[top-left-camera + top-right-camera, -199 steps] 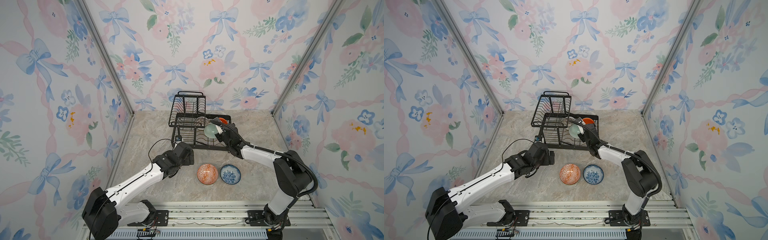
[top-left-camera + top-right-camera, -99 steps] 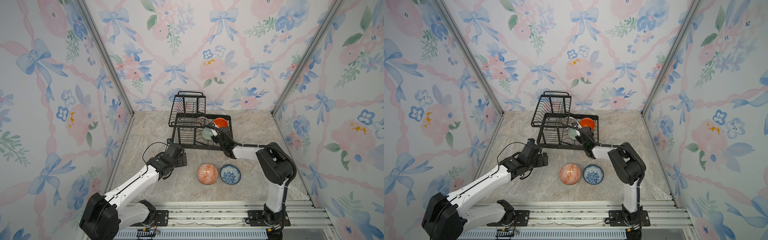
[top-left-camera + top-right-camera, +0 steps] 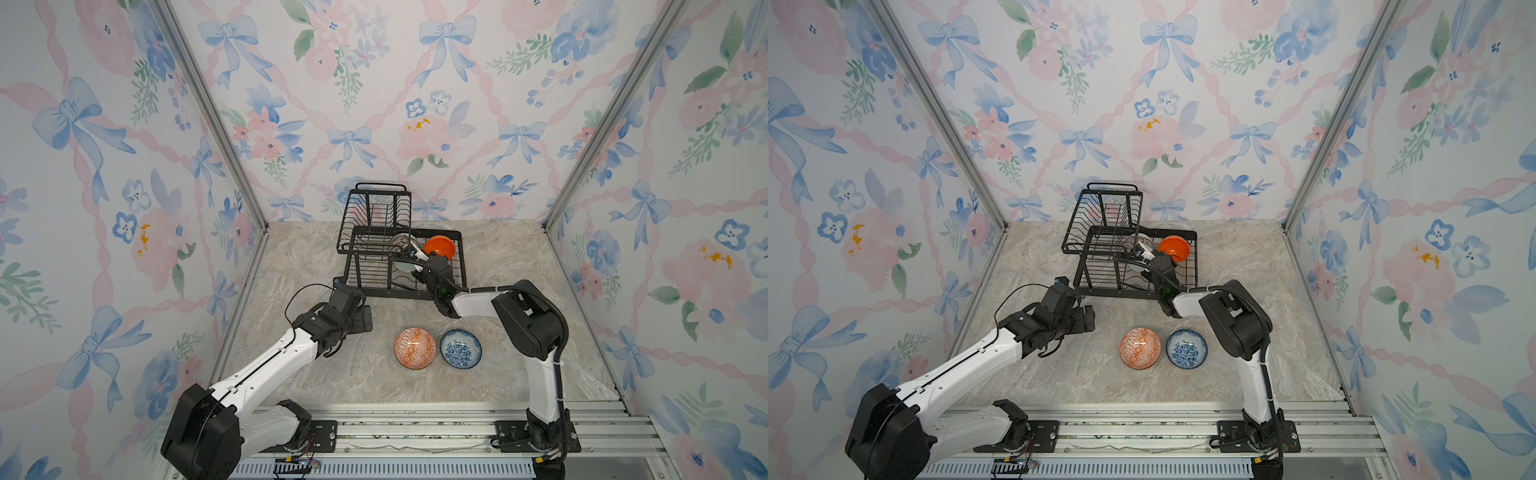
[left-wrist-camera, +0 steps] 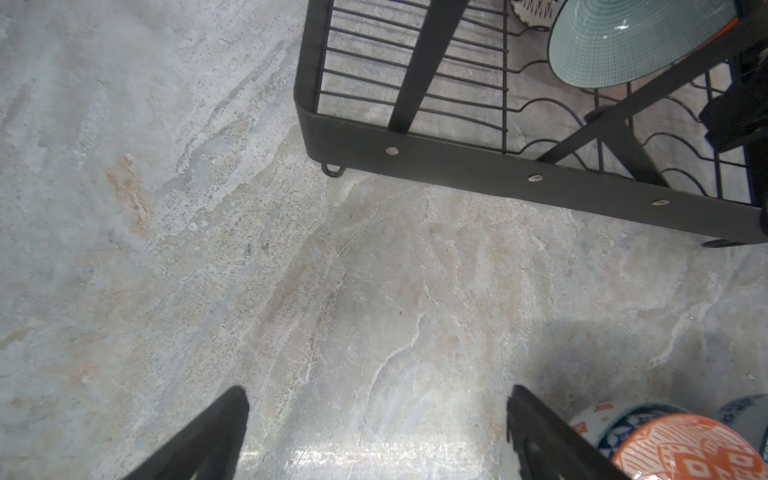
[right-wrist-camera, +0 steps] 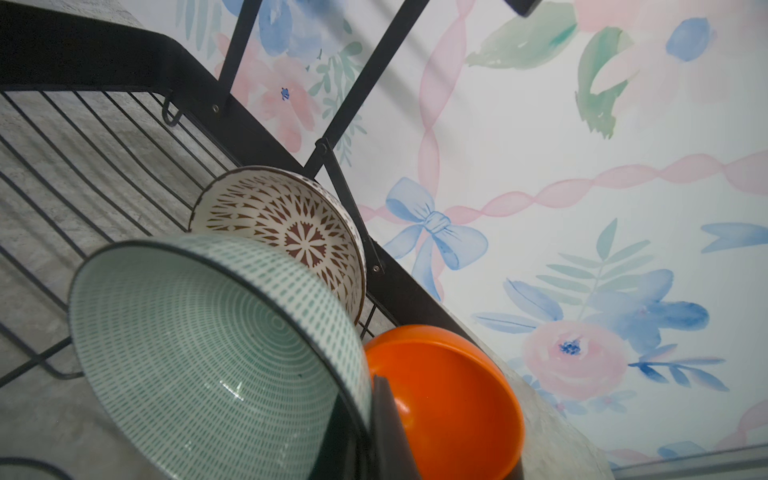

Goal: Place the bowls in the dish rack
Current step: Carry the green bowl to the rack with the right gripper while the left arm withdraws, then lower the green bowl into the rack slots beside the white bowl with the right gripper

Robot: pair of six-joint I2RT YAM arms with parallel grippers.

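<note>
The setting was a robot test cell dressed as a kitchen; three wall panels (image 3: 374,104) printed with bows and flowers met at bare aluminium corner posts (image 3: 212,112); a stone-patterned counter (image 3: 519,257) formed the work surface; an extruded rail (image 3: 415,432) along the front carried both arm bases (image 3: 536,434); a dish rack (image 3: 386,293) and bowls (image 3: 414,348) served as props.

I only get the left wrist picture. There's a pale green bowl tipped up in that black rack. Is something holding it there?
Observer: Yes. The right gripper is shut on the rim of the green bowl, holding it tilted inside the lower tray of the dish rack.
Operator: Anything else in there?
Observer: A white bowl with brown lattice stands on edge close by it.
Operator: And that orange sliver?
Observer: A plain orange bowl, also in the lower tray.
</note>
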